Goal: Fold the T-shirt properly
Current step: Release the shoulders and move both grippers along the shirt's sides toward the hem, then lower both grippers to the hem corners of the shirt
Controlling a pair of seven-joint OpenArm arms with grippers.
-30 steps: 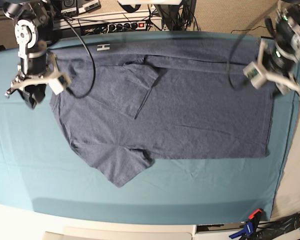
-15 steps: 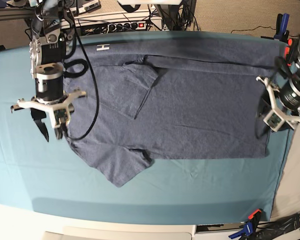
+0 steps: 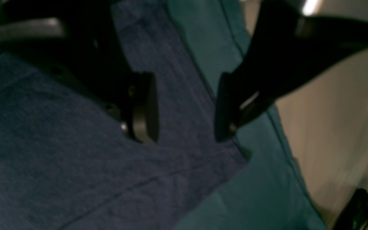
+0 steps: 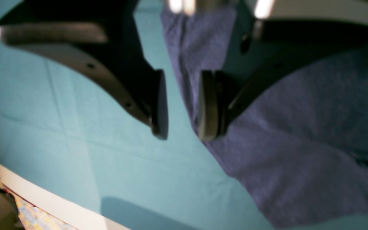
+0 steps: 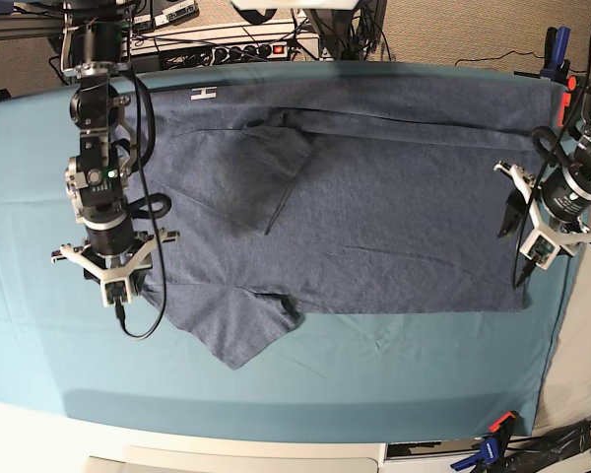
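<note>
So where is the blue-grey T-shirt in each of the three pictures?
Base view: the heathered blue-grey cotton T-shirt is spread flat across the middle of the table.
Left wrist view: it fills the left and bottom, with its corner under the open left gripper.
Right wrist view: it fills the right side, its edge running under the open right gripper.
Shared landmark: the plain teal table cloth beside the shirt's edge.

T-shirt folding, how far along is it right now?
Done: the T-shirt lies mostly flat, its far edge and one sleeve folded in. In hand: the open left gripper hovers at the hem corner, the open right gripper at the opposite edge; neither grips cloth. Left: nearly all the folds.
</note>
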